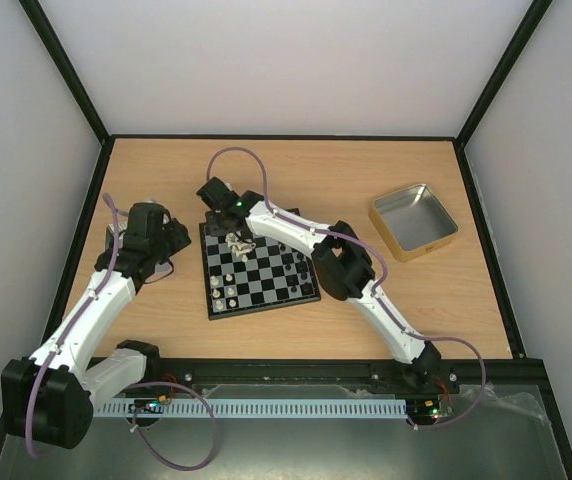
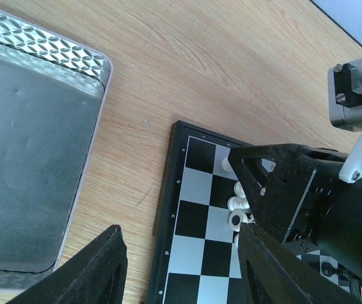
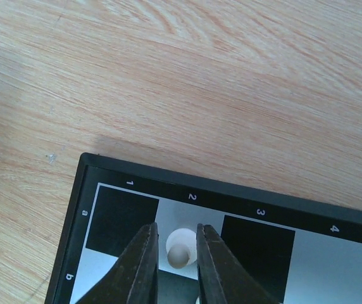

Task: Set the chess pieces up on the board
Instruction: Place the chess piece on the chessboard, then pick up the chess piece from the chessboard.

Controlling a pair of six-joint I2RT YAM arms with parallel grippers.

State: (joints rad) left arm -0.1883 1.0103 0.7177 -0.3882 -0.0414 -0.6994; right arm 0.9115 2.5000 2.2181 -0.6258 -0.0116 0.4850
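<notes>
Wood-grain desk (image 1: pixel 306 180) boxed in by pale walls (image 1: pixel 286 60)
The desk is bounded on three sides by plain whitish walls; the corners are edged with black frame bars (image 1: pixel 66 70), and everything is evenly lit.

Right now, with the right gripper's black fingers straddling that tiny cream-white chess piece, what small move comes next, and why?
Probably ease the right gripper open and lift straight up. The cream-white chess piece seems upright on light square a2 of the black-and-grey checked board, fingers close on both sides; whether they grip it, I cannot tell.
</notes>
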